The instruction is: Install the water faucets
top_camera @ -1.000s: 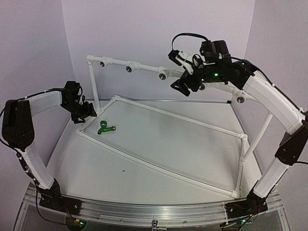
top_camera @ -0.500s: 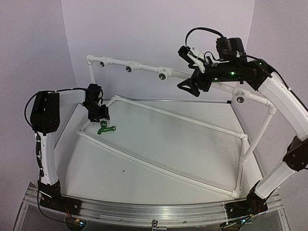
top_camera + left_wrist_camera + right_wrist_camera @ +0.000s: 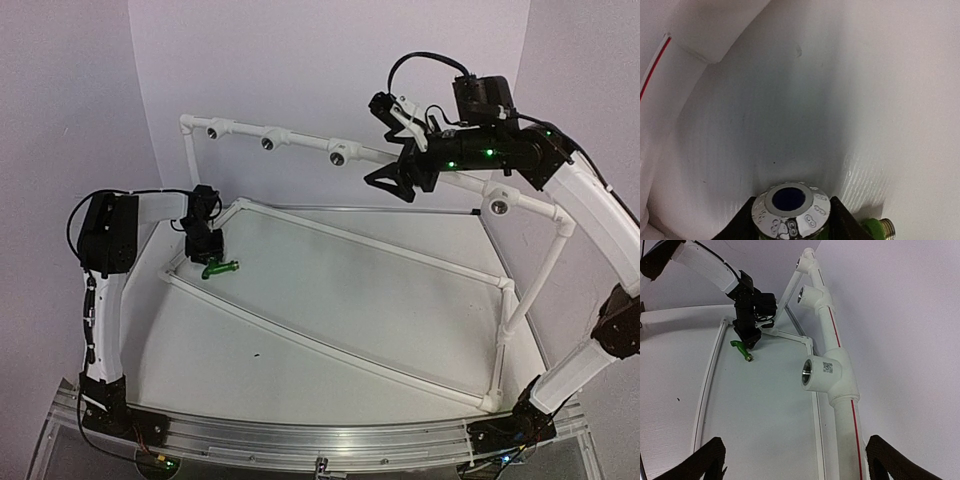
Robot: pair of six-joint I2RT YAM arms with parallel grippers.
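Note:
One water faucet (image 3: pixel 221 267), green with a silver round end, lies on the table inside the left corner of the white pipe frame (image 3: pixel 330 235). My left gripper (image 3: pixel 208 250) is down on it. In the left wrist view the black fingers (image 3: pixel 737 225) press both sides of the faucet's silver cap (image 3: pixel 790 210), and its brass thread sticks out to the right. My right gripper (image 3: pixel 395 176) is open wide and empty, up by the raised pipe. In the right wrist view (image 3: pixel 800 465) that pipe runs up between its fingers, and the faucet (image 3: pixel 741 349) shows far off.
The raised back pipe carries white tee fittings with dark sockets (image 3: pixel 338 155), (image 3: pixel 268 142), (image 3: pixel 213 130), and another stands at the right (image 3: pixel 498 205). One tee (image 3: pixel 822 374) is just ahead of the right gripper. The frame's low pipes cross the table diagonally.
My left arm swung in from the left and lowered its gripper onto the green faucet. My right gripper shifted a little to the right, then stayed nearly still by the raised pipe.

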